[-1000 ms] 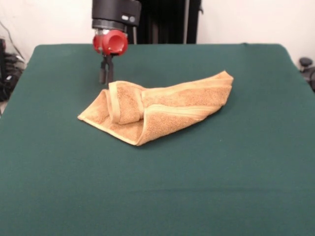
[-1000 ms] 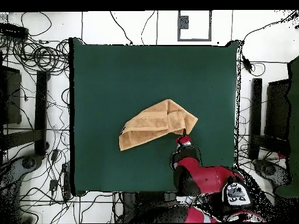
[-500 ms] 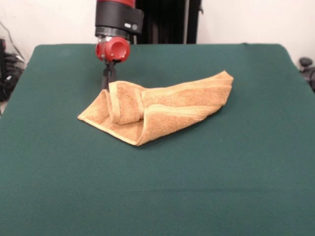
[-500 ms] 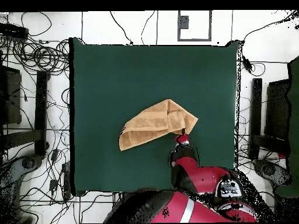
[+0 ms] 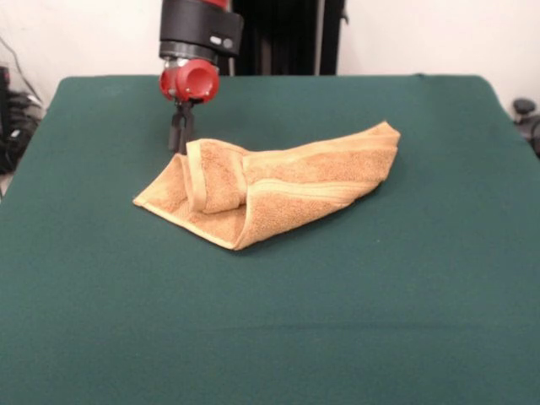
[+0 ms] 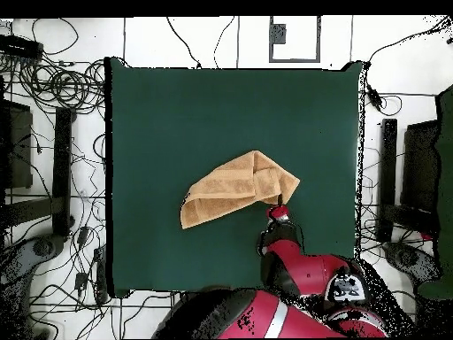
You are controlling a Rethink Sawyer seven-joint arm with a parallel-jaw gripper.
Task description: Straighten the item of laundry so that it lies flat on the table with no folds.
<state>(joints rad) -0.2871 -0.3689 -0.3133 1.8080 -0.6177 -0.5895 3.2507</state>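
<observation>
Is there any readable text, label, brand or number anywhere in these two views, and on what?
None can be read.
The towel: no label or print shows on its folded surface in either view.
The green table: plain cloth, no markings.
The arm's black wrist housing: two small pale marks, too small to read.
The gripper: no lettering visible.

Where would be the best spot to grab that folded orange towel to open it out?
Probably the flap doubled over the towel at the end nearest the gripper. Its banded edge stands raised and exposed, so coming down from above there and peeling it outward should undo the fold.
</observation>
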